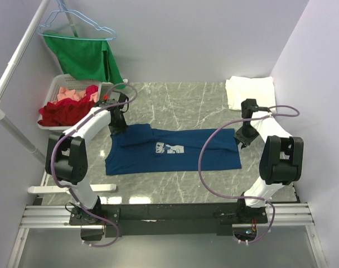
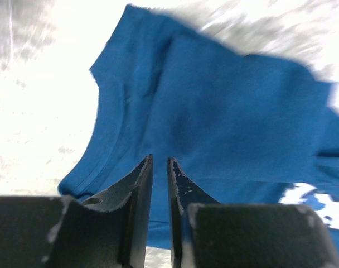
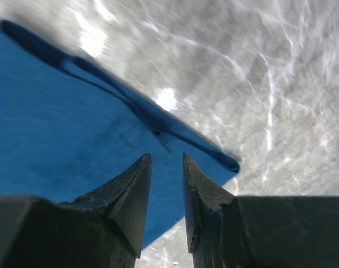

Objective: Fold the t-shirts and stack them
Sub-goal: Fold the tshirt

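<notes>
The navy blue t-shirt [image 1: 169,149] lies flat across the middle of the marble table [image 1: 175,106], folded into a long band with its white print [image 1: 170,148] facing up. My left gripper [image 1: 118,129] hovers over the shirt's left end, by the collar [image 2: 111,139]. Its jaws [image 2: 159,159] stand slightly apart with nothing between them. Just above the shirt's far right corner [image 3: 228,163] hangs my right gripper [image 1: 245,139], its jaws [image 3: 166,156] open and empty. The white t-shirt [image 1: 249,91] sits folded at the back right of the table.
A white basket [image 1: 61,89] of red and pink clothes stands at the back left. A green cloth [image 1: 86,56] hangs on a hanger above it, beside a slanting white pole [image 1: 13,72]. Purple cables [image 1: 206,151] loop over the shirt.
</notes>
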You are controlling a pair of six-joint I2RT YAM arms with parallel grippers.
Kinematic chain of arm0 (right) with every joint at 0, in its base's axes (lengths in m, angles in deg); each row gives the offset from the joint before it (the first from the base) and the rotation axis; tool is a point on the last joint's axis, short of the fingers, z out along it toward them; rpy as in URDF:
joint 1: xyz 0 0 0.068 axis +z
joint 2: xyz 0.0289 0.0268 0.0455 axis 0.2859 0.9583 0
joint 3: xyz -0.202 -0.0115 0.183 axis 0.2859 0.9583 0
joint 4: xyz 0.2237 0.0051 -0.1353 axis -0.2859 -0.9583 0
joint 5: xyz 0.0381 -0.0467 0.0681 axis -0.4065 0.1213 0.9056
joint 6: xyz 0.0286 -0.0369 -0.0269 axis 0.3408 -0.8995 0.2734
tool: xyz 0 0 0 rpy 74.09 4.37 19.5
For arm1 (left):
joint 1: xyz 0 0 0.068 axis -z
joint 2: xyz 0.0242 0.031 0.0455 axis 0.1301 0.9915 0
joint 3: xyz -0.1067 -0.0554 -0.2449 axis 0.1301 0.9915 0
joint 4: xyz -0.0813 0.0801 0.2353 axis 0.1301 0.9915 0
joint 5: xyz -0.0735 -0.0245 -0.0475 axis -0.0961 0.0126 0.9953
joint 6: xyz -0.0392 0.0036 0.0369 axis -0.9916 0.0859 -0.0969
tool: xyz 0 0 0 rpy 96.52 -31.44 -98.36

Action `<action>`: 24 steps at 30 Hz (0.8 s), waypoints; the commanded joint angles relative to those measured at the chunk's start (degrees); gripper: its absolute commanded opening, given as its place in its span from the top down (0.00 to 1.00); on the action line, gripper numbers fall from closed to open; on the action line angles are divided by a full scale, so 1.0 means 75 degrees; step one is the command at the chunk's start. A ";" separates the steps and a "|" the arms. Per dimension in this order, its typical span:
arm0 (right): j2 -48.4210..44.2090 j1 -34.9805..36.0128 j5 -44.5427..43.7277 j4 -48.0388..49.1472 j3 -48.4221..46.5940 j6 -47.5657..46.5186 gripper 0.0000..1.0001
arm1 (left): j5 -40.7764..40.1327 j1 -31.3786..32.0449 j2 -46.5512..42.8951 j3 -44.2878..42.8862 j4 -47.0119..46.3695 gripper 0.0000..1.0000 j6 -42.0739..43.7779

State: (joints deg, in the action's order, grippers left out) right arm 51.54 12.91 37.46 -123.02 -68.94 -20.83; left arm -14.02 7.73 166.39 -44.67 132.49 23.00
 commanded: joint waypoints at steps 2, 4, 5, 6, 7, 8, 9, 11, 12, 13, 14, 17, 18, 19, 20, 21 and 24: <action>0.0062 0.0271 -0.0011 0.0100 -0.0855 -0.0048 0.64 | 0.0327 0.0012 0.0237 -0.0890 -0.0518 0.74 0.0029; 0.0156 0.0411 0.0013 0.0065 -0.0997 -0.0037 0.64 | 0.0165 0.0012 0.0599 -0.1172 -0.0541 0.69 0.0017; 0.0180 0.0447 0.0094 0.0088 -0.1067 -0.0049 0.64 | 0.0117 0.0001 0.0694 -0.1219 -0.0646 0.67 0.0006; 0.0215 0.0447 0.0118 0.0100 -0.1080 -0.0037 0.64 | 0.0058 0.0000 0.0776 -0.1324 -0.0682 0.66 0.0006; 0.0215 0.0459 0.0130 0.0123 -0.1103 -0.0049 0.64 | -0.0174 0.0000 0.0939 -0.1395 -0.0694 0.63 -0.0029; 0.0227 0.0459 0.0154 0.0123 -0.1126 -0.0049 0.64 | -0.0258 0.0000 0.1022 -0.1430 -0.0729 0.63 -0.0018; 0.0239 0.0459 0.0154 0.0112 -0.1138 -0.0037 0.64 | -0.0398 0.0000 0.1116 -0.1570 -0.0694 0.62 -0.0018; 0.0239 0.0635 0.0165 0.0111 -0.1127 -0.0060 0.64 | -0.0644 0.0000 0.1362 -0.1711 -0.0647 0.62 0.0052; 0.0216 0.0635 0.0142 0.0111 -0.1115 -0.0049 0.64 | -0.0738 0.0000 0.1421 -0.1805 -0.0659 0.62 0.0076; 0.0215 0.0646 0.0131 0.0111 -0.1126 -0.0049 0.64 | -0.0809 0.0000 0.1514 -0.1840 -0.0682 0.62 0.0076; 0.0239 0.0646 0.0096 0.0100 -0.1138 -0.0049 0.64 | -0.0833 -0.0023 0.1573 -0.1864 -0.0729 0.62 0.0146; 0.0285 0.0646 0.0060 0.0041 -0.1185 -0.0049 0.64 | -0.0915 -0.0046 0.1819 -0.2028 -0.0741 0.62 0.0181; 0.0297 0.0635 0.0048 0.0030 -0.1197 -0.0037 0.64 | -0.0915 -0.0058 0.1889 -0.2098 -0.0741 0.62 0.0193; 0.0309 0.0646 0.0048 0.0018 -0.1209 -0.0037 0.64 | -0.0926 -0.0070 0.2018 -0.2145 -0.0729 0.62 0.0193; 0.0321 0.0635 0.0037 0.0006 -0.1255 -0.0026 0.64 | -0.0915 -0.0116 0.2066 -0.2180 -0.0729 0.62 0.0193; 0.0332 0.0646 0.0025 -0.0017 -0.1256 -0.0014 0.64 | -0.0857 -0.0128 0.2112 -0.2227 -0.0741 0.62 0.0182; 0.0379 0.0646 -0.0010 -0.0076 -0.1302 -0.0025 0.64 | -0.0833 -0.0164 0.2230 -0.2286 -0.0729 0.62 0.0193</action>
State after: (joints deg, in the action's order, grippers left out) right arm 53.60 17.39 38.78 -122.72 -75.87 -21.09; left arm -19.15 7.09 182.32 -59.21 128.01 23.55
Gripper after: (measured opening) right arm 0.358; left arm 0.379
